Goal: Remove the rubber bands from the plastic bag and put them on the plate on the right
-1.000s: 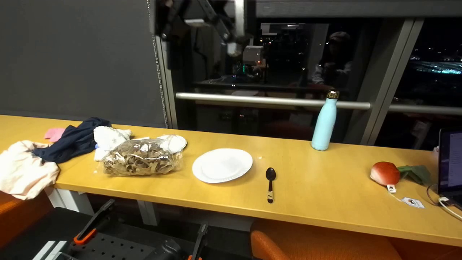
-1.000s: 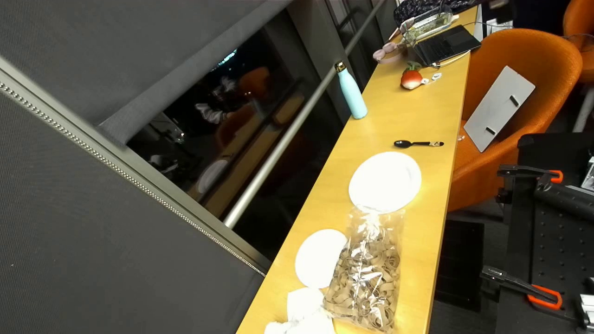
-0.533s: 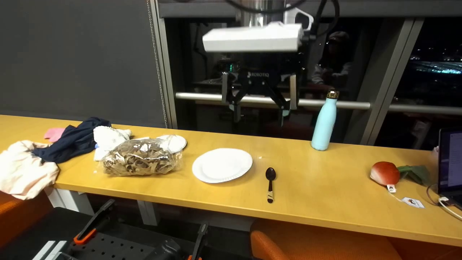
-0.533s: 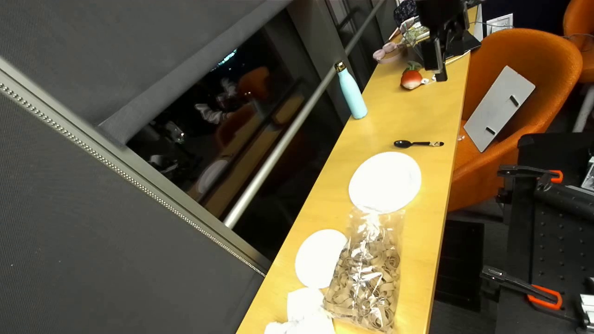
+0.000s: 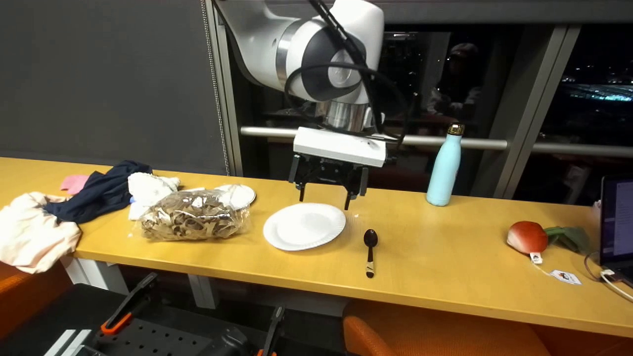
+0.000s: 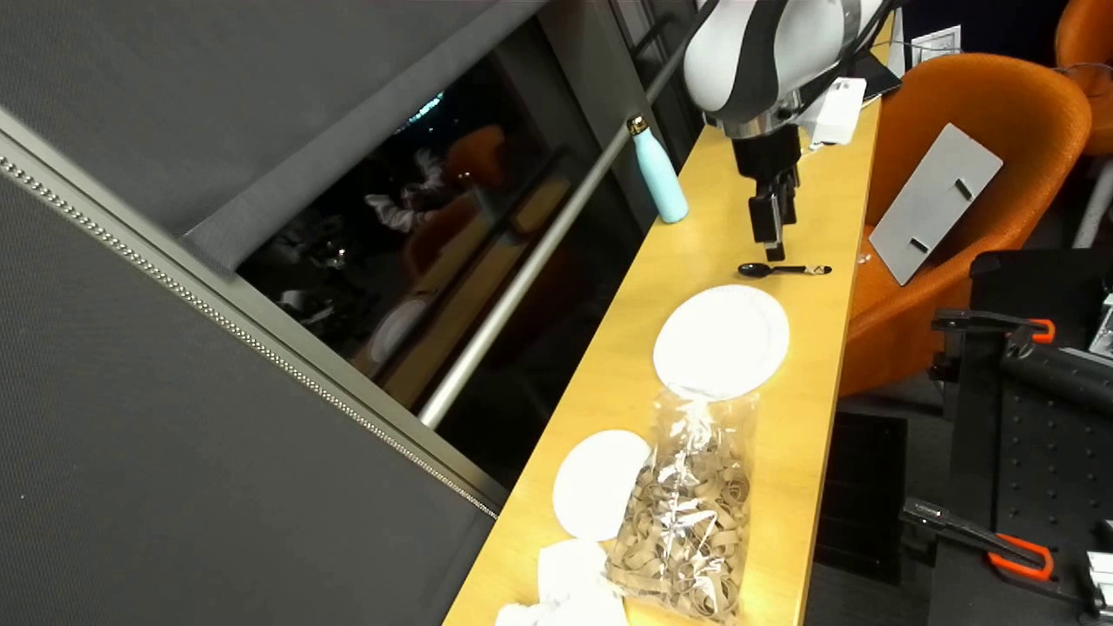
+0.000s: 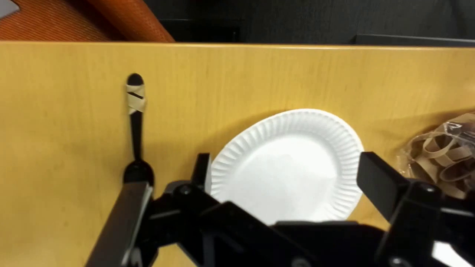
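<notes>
The clear plastic bag [image 5: 195, 217] lies on the table, full of tan rubber bands [image 6: 691, 539]; part of it shows at the right edge of the wrist view [image 7: 441, 155]. A white plate [image 5: 304, 227], bare, is to the right of the bag; it also shows in the other views [image 6: 722, 339] [image 7: 285, 167]. My gripper [image 5: 324, 203] is open and empty above the table, over the plate's far side in this exterior view. In the wrist view the plate shows between the fingers, below them. The bag's opening cannot be made out clearly.
A black spoon [image 5: 370, 252] lies right of the plate. A second white plate [image 6: 596, 482] is behind the bag. A blue bottle [image 5: 445, 170], a red-and-white toy vegetable [image 5: 527, 237] and a laptop [image 5: 620, 222] stand to the right. Clothes [image 5: 113, 193] lie left of the bag.
The arm has come down from high up; in both exterior views the gripper is now much lower, but still well above the table by the plate and spoon. The bag and plates have not moved.
</notes>
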### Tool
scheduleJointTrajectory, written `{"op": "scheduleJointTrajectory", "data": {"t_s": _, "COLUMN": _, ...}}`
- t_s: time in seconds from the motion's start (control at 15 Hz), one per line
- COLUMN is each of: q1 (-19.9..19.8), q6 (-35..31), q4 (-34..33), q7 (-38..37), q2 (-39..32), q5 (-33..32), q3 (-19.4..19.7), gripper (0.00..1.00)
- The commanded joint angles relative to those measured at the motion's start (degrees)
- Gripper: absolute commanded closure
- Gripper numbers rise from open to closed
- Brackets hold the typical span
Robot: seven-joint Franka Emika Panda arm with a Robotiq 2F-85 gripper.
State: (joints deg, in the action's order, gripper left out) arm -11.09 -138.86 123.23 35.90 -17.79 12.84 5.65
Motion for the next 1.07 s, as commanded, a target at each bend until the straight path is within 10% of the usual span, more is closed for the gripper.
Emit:
{"op": "scheduleJointTrajectory", "data": {"t_s": 0.0, "q1": -1.9, "q6": 0.0, "q4": -5.4, "q7": 4.5, "q2": -5.7, "q5": 1.2, "q3": -4.3, "gripper": 0.00}}
{"op": "scheduleJointTrajectory", "data": {"t_s": 0.73, "q1": -0.6, "q6": -1.4, "q4": -17.9, "q7": 6.6, "q2": -17.0, "q5": 0.7, "q3": -13.2, "gripper": 0.88}}
{"op": "scheduleJointTrajectory", "data": {"t_s": 1.0, "q1": -0.4, "q6": -2.9, "q4": -18.5, "q7": 6.9, "q2": -19.2, "q5": 1.8, "q3": -16.8, "gripper": 1.00}}
